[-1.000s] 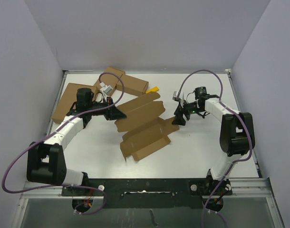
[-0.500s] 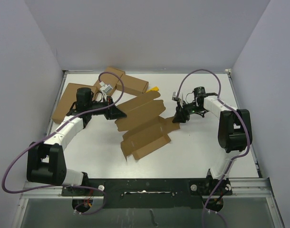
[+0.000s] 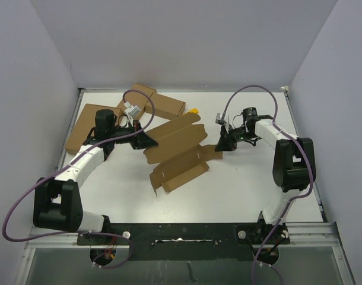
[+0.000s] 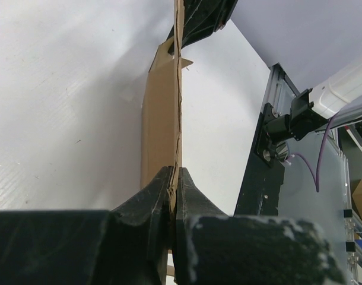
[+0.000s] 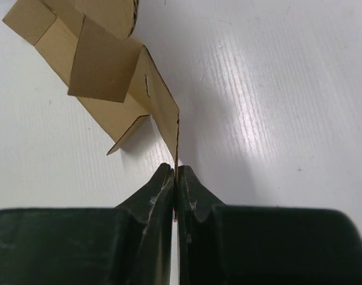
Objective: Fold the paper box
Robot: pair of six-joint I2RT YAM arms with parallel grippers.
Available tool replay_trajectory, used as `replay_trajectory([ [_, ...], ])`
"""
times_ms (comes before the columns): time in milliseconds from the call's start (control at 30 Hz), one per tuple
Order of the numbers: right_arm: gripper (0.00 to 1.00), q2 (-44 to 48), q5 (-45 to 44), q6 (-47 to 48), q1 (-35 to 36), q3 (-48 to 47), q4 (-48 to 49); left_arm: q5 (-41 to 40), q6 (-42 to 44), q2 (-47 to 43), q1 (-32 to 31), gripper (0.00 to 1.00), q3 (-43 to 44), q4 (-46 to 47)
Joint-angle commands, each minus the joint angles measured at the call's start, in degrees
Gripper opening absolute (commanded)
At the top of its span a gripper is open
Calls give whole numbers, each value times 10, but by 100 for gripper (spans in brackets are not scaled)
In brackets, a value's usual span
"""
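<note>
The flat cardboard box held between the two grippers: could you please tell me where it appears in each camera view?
Top external: the box is mid-table, between the left gripper and the right gripper.
Left wrist: the box is edge-on, a thin upright strip rising from the fingers at bottom centre.
Right wrist: the box fills the upper left, one corner running down into the fingers.
Shared landmark: the white table under it.
</note>
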State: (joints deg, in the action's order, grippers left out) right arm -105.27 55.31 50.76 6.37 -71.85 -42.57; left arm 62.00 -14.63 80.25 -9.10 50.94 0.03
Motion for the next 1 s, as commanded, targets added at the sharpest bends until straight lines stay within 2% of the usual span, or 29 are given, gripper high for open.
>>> replay_trajectory([
  [0,0,64,21,-70,8,15,79,5,-5,-28,-8,0,4,32],
  [233,0,111,-38,-181,33,85,224,-14,6,-12,-11,0,13,-2],
  [467,0,110,-89,-227,62,120,296,-56,15,12,-10,0,24,-35],
  [633,0,101,-108,-243,76,122,307,-61,18,21,-11,0,29,-48],
  [967,1,80,-39,-195,81,102,250,-61,33,40,-13,0,42,-83],
])
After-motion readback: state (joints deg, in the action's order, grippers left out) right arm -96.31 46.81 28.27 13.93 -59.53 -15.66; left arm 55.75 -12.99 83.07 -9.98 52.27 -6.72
